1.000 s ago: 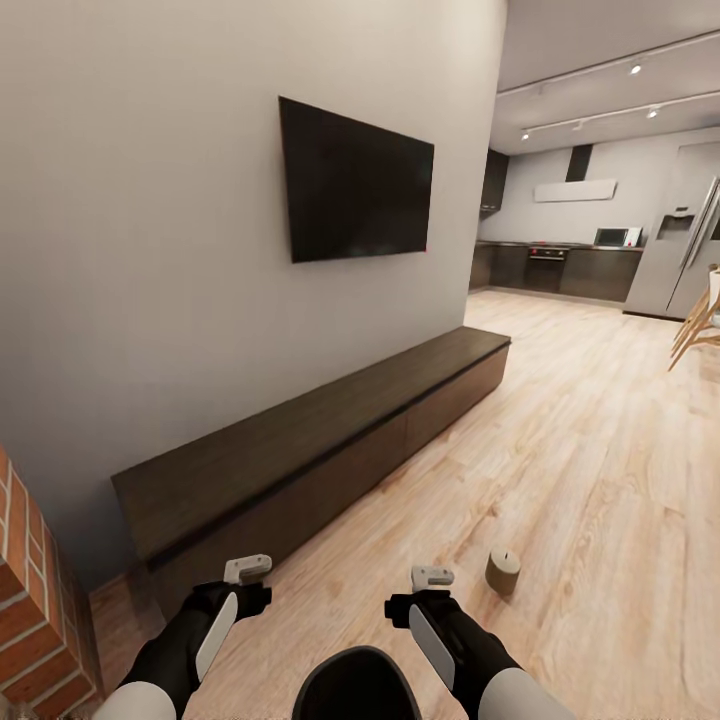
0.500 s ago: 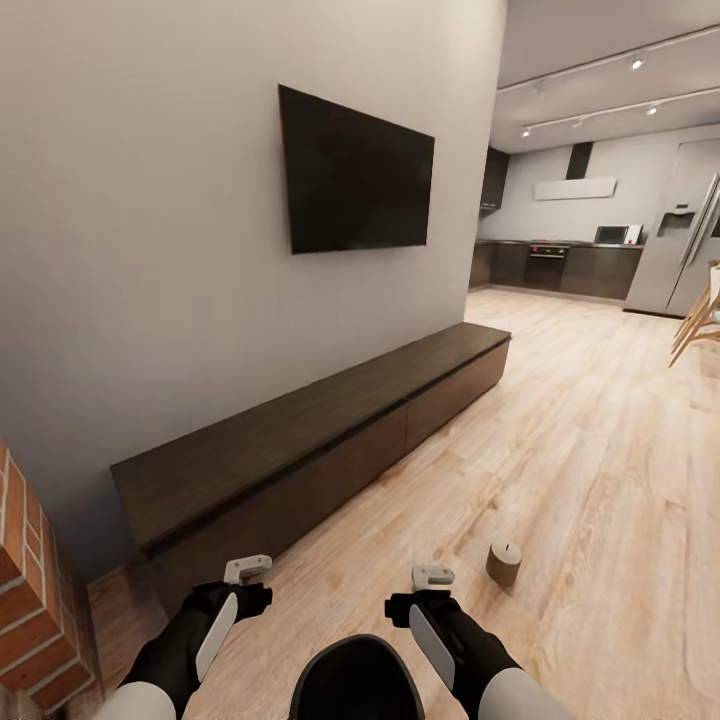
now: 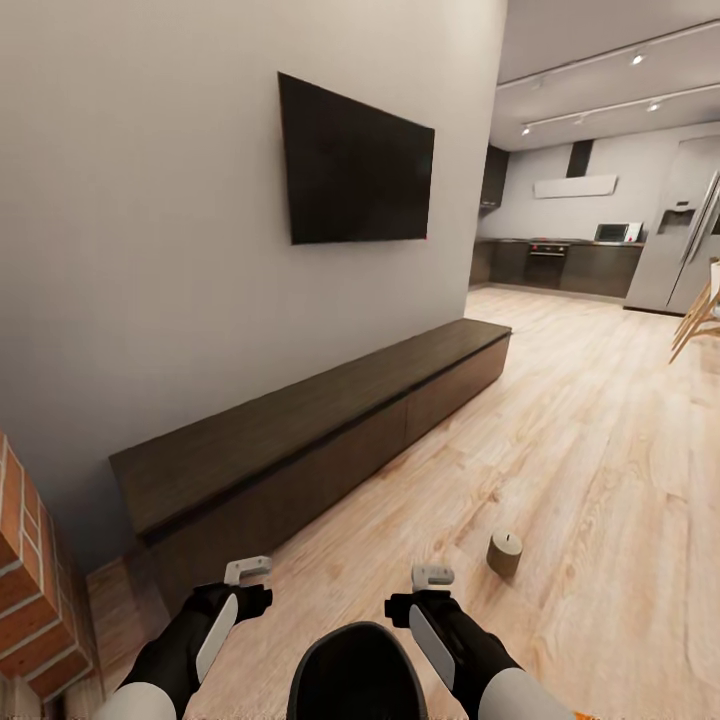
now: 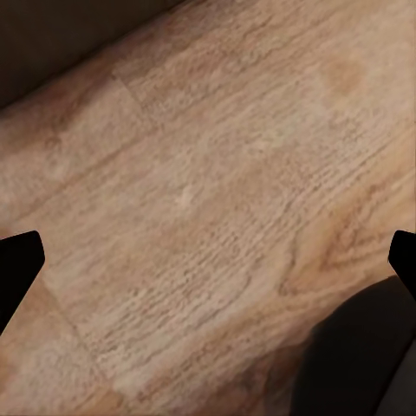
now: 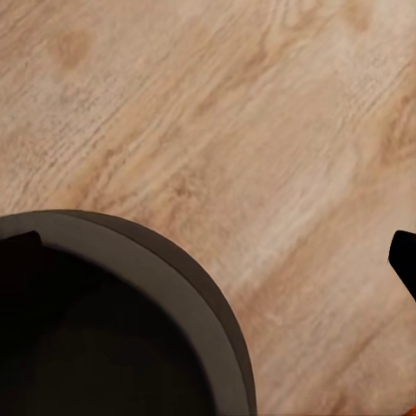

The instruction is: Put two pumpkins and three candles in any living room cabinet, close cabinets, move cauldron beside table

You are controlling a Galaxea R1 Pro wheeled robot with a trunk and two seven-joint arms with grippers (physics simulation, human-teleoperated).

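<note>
The cabinet (image 3: 330,440), a long low dark-brown unit, runs along the grey wall under a black TV, with both wide fronts shut. One candle (image 3: 505,553), a short beige cylinder with a wick, stands on the wood floor a little ahead and right of my right gripper (image 3: 432,575). My left gripper (image 3: 247,570) hangs near the cabinet's near end. Both grippers are open and empty over bare floor, as seen for the left gripper (image 4: 208,264) and right gripper (image 5: 212,247) in the wrist views. A dark round shape (image 5: 113,329) lies between my arms; I cannot tell what it is. A sliver of one orange pumpkin shows at the bottom edge, right of my right arm; the other is out of view.
A brick column (image 3: 30,590) stands close at the left. Open wood floor (image 3: 600,480) stretches right and ahead toward a kitchen with a silver fridge (image 3: 690,240). Wooden chair legs (image 3: 700,320) show at the right edge.
The whole view has shifted a little: the brick column has slid toward the left edge and the candle sits slightly higher in the picture. Both arms keep the same pose, grippers still open.
</note>
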